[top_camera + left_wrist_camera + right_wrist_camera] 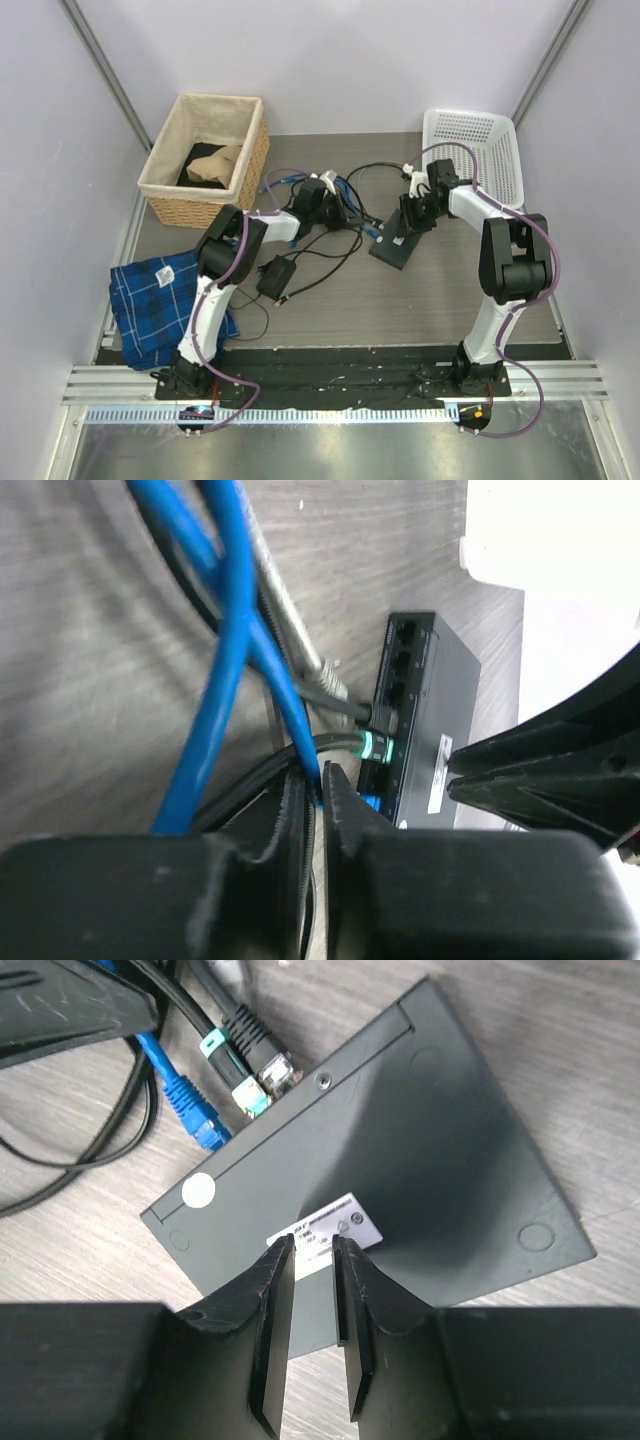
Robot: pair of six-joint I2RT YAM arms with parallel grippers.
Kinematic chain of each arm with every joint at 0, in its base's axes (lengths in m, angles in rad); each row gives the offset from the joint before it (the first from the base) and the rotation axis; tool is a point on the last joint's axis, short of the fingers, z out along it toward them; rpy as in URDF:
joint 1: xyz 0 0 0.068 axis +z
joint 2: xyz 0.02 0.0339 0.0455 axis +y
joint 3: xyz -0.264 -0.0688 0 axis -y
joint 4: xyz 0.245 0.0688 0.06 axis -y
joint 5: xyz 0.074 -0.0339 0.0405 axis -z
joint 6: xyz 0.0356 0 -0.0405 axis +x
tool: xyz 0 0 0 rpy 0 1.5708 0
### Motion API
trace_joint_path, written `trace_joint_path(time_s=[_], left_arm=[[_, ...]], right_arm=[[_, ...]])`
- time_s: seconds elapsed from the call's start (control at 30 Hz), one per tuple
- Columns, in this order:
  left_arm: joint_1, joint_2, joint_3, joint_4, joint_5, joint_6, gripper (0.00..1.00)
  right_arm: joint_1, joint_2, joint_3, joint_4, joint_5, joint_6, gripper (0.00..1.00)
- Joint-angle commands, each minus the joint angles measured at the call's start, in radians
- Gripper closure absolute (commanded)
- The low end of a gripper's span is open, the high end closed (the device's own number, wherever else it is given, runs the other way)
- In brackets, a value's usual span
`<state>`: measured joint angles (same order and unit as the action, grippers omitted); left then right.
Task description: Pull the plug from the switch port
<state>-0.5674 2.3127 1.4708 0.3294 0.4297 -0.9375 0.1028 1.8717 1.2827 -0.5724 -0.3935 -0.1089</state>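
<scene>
Near edge of the table [450,300], left of centre: power adapter [277,275], with blue cloth [160,295] beside it toward the left edge; leave both alone.

Further in, just right of centre: switch port [395,248], long axis slanted near-to-far, socket row on the long side facing the left edge. Side by side in that row: black plug [260,1050], teal plug [235,1080] and blue plug [195,1120], all judged seated; leads trailing off toward the left edge.

Just left of the socket row, left tool [318,780]: closed to a thin slit on the blue cable [272,665] close behind its plug; judged the pulling tool, being nearer the plugs.

On the opposite side, right tool [312,1245]: over the flat face of the switch port at its white label [345,1222]; fingers narrowly apart, nothing held; contact with the face likely but not confirmed.

Deciding relation: plug axis square to the socket row; withdraw toward the left edge, straight away from the switch port, never along its long side; brace the box with the right tool to stop it following.

Far-left corner: wicker basket [190,205]; far-right corner: white basket [495,150].
</scene>
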Motion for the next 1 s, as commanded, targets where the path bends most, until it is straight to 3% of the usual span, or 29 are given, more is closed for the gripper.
trace_joint_path(time_s=[0.0,0.17,0.33,0.4,0.43,0.47,0.57,0.7,0.83,0.93,0.97], left_arm=[[0.0,-0.105,-0.116,0.022,0.084,0.063,0.98],[-0.005,-0.214,-0.302,0.039,0.155,0.161,1.0],[-0.015,-0.188,-0.264,0.034,0.135,0.167,0.97],[-0.015,-0.208,-0.23,0.033,0.142,0.167,0.83],[-0.015,-0.213,-0.218,0.016,0.152,0.177,0.7],[-0.017,-0.217,-0.204,-0.045,0.153,0.181,0.52],[-0.008,-0.24,-0.185,-0.148,0.129,0.2,0.37],[0.05,-0.317,-0.292,-0.142,0.122,0.195,0.32],[0.077,-0.377,-0.352,-0.104,0.204,0.212,0.33],[0.072,-0.362,-0.4,0.098,0.421,0.149,0.35],[0.067,-0.348,-0.418,0.272,0.469,0.113,0.35]], right_arm=[[0.009,0.006,-0.083,-0.096,0.074,-0.038,0.69],[0.024,-0.012,-0.117,-0.121,0.071,-0.048,0.69],[0.04,-0.016,-0.169,-0.112,0.079,-0.055,0.68],[0.041,-0.013,-0.164,-0.115,0.081,-0.057,0.67],[0.041,-0.011,-0.16,-0.119,0.085,-0.063,0.67],[0.04,-0.011,-0.158,-0.119,0.09,-0.066,0.66],[0.041,-0.009,-0.152,-0.121,0.09,-0.071,0.66],[0.041,-0.003,-0.145,-0.113,0.082,-0.06,0.66],[0.041,0.015,-0.134,-0.116,0.087,-0.058,0.65],[0.043,0.038,-0.118,-0.127,0.087,-0.057,0.65],[0.046,0.044,-0.109,-0.129,0.088,-0.058,0.65]])
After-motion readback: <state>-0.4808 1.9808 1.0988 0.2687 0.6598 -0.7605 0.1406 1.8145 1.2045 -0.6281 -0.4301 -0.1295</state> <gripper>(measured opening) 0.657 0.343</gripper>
